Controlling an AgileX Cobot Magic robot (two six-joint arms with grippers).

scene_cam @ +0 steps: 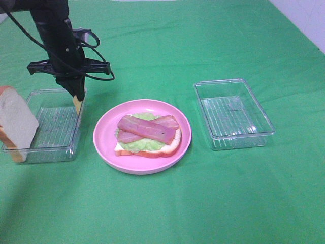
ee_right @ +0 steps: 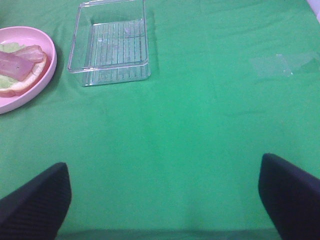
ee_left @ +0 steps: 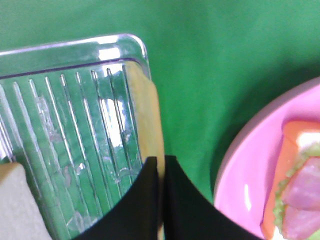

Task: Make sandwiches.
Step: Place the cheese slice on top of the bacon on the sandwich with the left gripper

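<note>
Left gripper (scene_cam: 75,95) pinching thin yellow cheese slice (ee_left: 150,117) upright at left tray (scene_cam: 51,155) wall nearest pink plate (scene_cam: 105,148). Right gripper (ee_right: 164,199) spread wide above green cloth (ee_right: 200,125).

A flat table covered in smooth green cloth (scene_cam: 167,208) carries three things in a row. A round pink plate (scene_cam: 105,140) sits in the middle. A clear plastic rectangular tray with a ribbed floor (scene_cam: 56,127) lies just beside it on the left. A second clear ribbed tray (scene_cam: 233,114) lies on the right, a little farther off (neither tray touches the plate). The right wrist view shows a faint pale patch (ee_right: 280,64) on the cloth, too dim to identify.
</note>
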